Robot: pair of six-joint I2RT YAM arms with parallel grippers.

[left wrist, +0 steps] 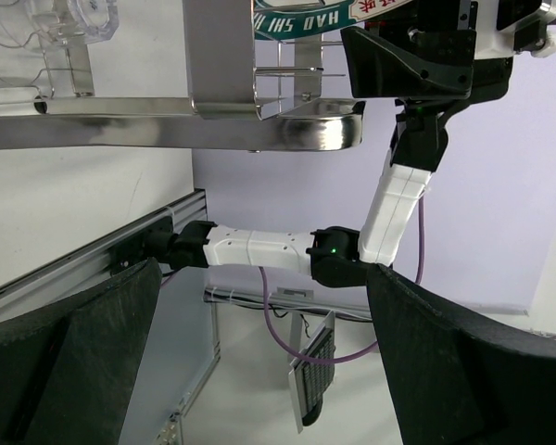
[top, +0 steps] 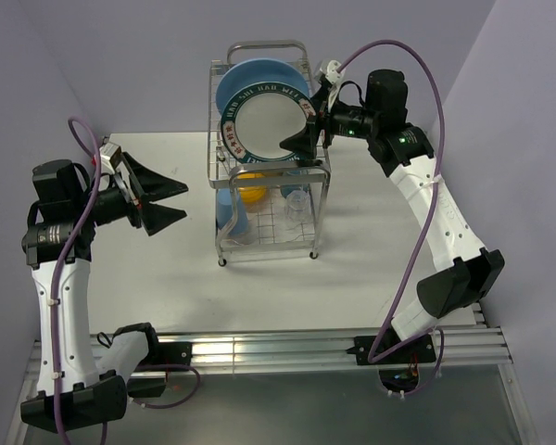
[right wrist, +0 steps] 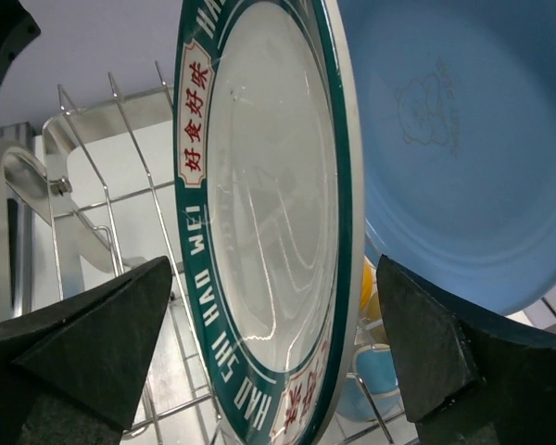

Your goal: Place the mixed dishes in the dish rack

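Dish rack (top: 267,43): two-tier silver wire rack, upright on the table (top: 167,278), looped handle on top.
White plate with green patterned rim (top: 269,125): on edge in the rack's upper tier, on the side facing the arm bases. Red characters and white lettering on the rim band.
Blue plate (top: 250,74): on edge in the rack's upper tier, just behind the white plate, partly covered by it.
Yellow-orange bowl (top: 250,190): in the rack's lower tier, below the plates, only partly seen through the wires.
Blue cup (top: 230,213): rack's lower tier, left end.
Clear glass (top: 296,204): rack's lower tier, right of the bowl.
Right gripper (top: 301,130): at the rack's upper right side. Jaws spread wide, one finger on each side of the white plate's rim. The wrist view shows a gap on both sides, so nothing is gripped.
Left gripper (top: 181,202): left of the rack, well apart from it, pointing toward it. Jaws spread wide, nothing between them.
Black bowl, teal-and-white mug: cannot make out.
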